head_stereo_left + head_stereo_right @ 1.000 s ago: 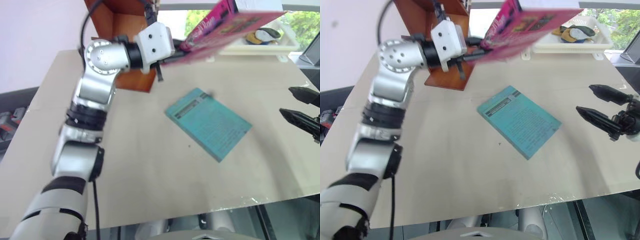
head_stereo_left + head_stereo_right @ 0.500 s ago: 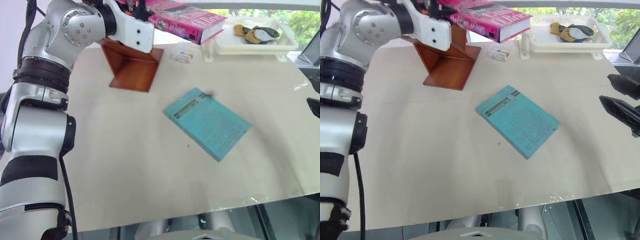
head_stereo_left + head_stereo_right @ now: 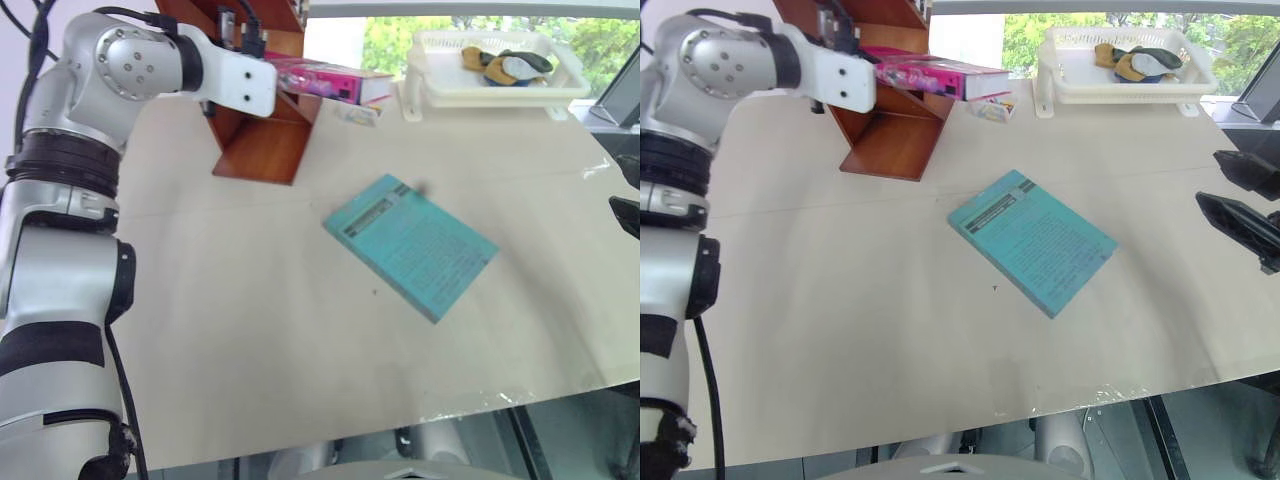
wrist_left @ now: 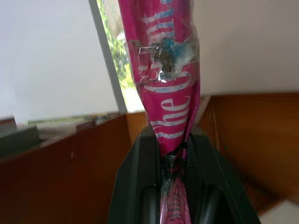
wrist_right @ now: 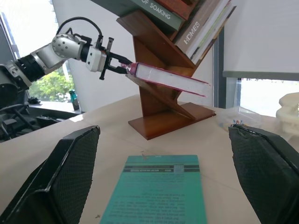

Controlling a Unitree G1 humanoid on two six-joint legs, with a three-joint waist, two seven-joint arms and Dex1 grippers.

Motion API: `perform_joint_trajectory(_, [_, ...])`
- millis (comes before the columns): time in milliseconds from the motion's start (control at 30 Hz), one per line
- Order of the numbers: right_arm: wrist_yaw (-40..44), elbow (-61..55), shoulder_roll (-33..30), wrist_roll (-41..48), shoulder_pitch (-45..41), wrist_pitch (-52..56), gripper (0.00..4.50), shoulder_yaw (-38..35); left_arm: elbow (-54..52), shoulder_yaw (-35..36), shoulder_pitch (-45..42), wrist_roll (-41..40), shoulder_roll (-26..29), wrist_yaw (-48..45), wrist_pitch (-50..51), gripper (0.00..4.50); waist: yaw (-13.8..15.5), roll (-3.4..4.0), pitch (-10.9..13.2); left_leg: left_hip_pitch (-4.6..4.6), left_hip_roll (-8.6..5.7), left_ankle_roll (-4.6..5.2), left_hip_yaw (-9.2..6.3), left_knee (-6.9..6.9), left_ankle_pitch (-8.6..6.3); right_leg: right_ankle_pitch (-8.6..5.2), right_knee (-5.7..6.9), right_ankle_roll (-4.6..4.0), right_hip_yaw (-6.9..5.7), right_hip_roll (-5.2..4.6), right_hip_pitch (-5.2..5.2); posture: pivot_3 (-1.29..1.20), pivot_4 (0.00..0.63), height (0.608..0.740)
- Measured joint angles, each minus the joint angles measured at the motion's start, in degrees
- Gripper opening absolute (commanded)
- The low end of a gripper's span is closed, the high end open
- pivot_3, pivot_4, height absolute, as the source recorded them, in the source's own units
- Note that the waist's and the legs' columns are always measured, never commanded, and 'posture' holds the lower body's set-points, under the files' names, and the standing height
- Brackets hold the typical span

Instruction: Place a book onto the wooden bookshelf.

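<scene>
The tall reddish-brown wooden bookshelf (image 3: 262,120) was cut off by the top edge of both eye views, so its upper boards were out of sight there. The left gripper (image 5: 122,64) was hidden behind its own white wrist housing in the eye views, and the held end of the bright pink glossy paperback book (image 3: 940,76) was hidden with it. In the left wrist view the book's cover text ran off the top edge and could not be read whole. The right gripper (image 3: 1238,200) was cut by the picture's right edge. The items in the white plastic tray (image 3: 440,92) were too small to identify.
</scene>
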Motion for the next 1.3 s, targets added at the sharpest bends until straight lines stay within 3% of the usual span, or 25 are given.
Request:
perform_joint_trajectory(300, [0.18, 0.14, 0.15, -0.95, -0.28, -0.57, 4.50, 0.69, 0.14, -0.02, -1.45, 4.57, 3.50, -1.97, 7.75, 0.20, -0.04, 0.00, 0.00, 0.03, -0.02, 0.00, 0.01, 0.04, 0.00, 0.00, 0.03, 0.00, -0.01, 0.01, 0.02, 0.00, 0.150, 0.740])
perform_joint_trajectory(600, [0.25, 0.68, 0.14, -1.36, -1.12, -0.58, 4.50, 0.99, -0.35, -0.02, -1.45, 4.80, 3.46, -3.20, 10.44, 0.20, -0.39, 0.00, 0.00, 0.04, 0.01, 0.00, 0.05, 0.04, 0.00, 0.00, 0.03, 0.00, 0.03, 0.01, 0.01, 0.00, 0.150, 0.740])
perform_joint_trajectory(633, [0.26, 0.67, 0.14, -1.45, -1.12, -0.58, 4.50, 0.99, -0.35, -0.02, -1.45, 4.79, 3.43, -3.57, 10.50, 0.69, -0.38, 0.00, 0.00, 0.04, 0.01, 0.00, 0.06, 0.04, 0.00, 0.00, 0.03, 0.00, 0.04, 0.01, 0.01, 0.00, 0.150, 0.740])
perform_joint_trajectory(700, [0.25, 0.66, 0.14, -1.47, -1.12, -0.58, 4.50, 0.99, -0.35, -0.02, -1.44, 4.77, 3.42, -3.77, 10.61, 1.27, -0.38, 0.00, 0.00, 0.04, 0.01, 0.00, 0.06, 0.04, 0.00, 0.00, 0.04, 0.00, 0.04, 0.01, 0.01, 0.00, 0.150, 0.740])
perform_joint_trajectory(900, [0.24, 0.62, 0.14, -1.55, -1.12, -0.58, 4.50, 0.99, 0.27, -0.03, -1.42, 6.25, 3.52, -2.29, 12.44, 3.85, -0.12, 0.00, 0.00, 0.04, 0.00, 0.00, 0.04, 0.05, 0.00, 0.00, 0.04, 0.00, 0.03, 0.00, 0.01, 0.00, 0.150, 0.740])
perform_joint_trajectory(1300, [0.21, 0.61, 0.14, -1.51, -1.12, -0.57, 4.50, 0.83, 1.34, -0.24, -1.40, 7.19, 5.80, -3.11, 13.53, 3.95, -0.17, 0.00, 0.00, 0.04, -0.01, 0.00, 0.03, 0.05, 0.00, 0.00, 0.05, 0.00, 0.02, -0.01, 0.01, 0.00, 0.150, 0.740])
